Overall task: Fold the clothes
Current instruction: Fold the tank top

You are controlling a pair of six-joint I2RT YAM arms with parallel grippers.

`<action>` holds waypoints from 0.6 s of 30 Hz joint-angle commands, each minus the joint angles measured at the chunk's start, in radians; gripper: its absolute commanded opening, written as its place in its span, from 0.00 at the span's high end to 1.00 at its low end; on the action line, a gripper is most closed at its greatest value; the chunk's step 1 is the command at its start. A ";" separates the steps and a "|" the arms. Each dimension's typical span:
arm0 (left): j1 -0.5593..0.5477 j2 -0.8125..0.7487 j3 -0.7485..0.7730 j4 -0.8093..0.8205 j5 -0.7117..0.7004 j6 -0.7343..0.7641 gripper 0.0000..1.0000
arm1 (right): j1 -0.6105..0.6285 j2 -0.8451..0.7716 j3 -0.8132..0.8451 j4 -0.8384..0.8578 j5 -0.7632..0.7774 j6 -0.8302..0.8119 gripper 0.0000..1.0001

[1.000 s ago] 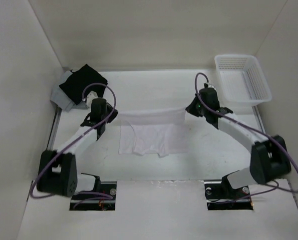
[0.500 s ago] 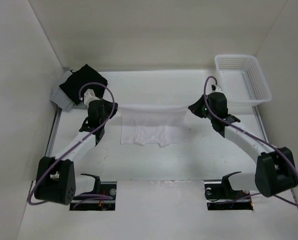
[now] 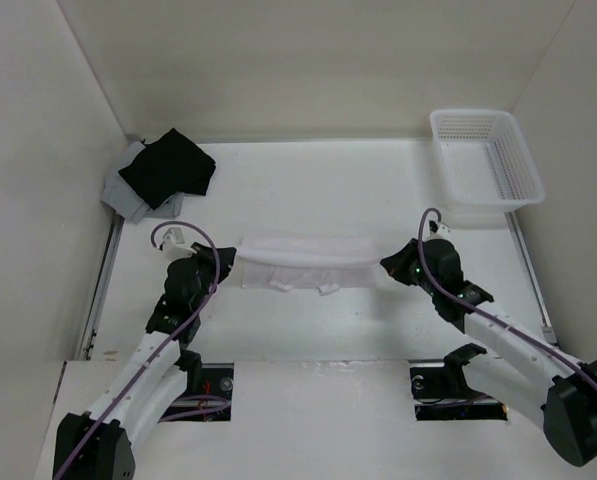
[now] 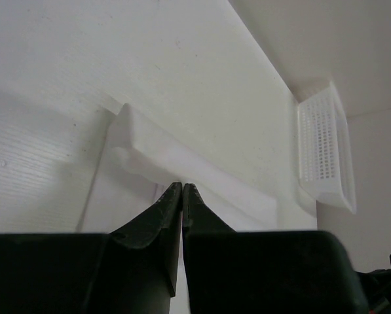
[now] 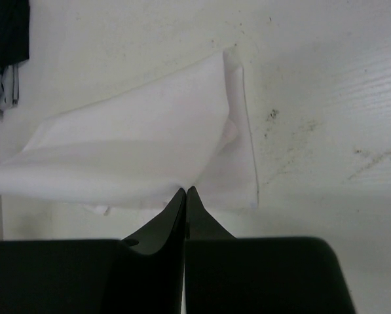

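Currently I log the clothes [image 3: 303, 262] at mid-table [image 3: 308, 190], stretched in a band between both tools. I have the left tool [image 3: 228, 258] clamped on one end and the right tool [image 3: 386, 264] clamped on the other. Also present: basket [image 3: 486, 155] far right, black garment [image 3: 168, 168] far left.

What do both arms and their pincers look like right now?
Both the left arm and right arm have white links, bulky black joint housings and a looping purple cable. The left pincer and right pincer have matte black fingers tapering to thin tips.
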 commanded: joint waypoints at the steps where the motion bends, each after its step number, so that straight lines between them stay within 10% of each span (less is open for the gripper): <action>1: -0.019 -0.066 -0.066 -0.039 0.007 -0.012 0.98 | 0.035 -0.034 -0.042 -0.040 0.064 0.061 1.00; 6: -0.057 -0.096 -0.158 -0.056 0.001 -0.032 0.92 | 0.068 -0.032 -0.127 -0.040 0.081 0.119 0.99; 18: -0.066 -0.127 -0.063 -0.082 -0.028 -0.038 0.73 | -0.036 0.024 -0.105 0.080 0.000 0.047 0.49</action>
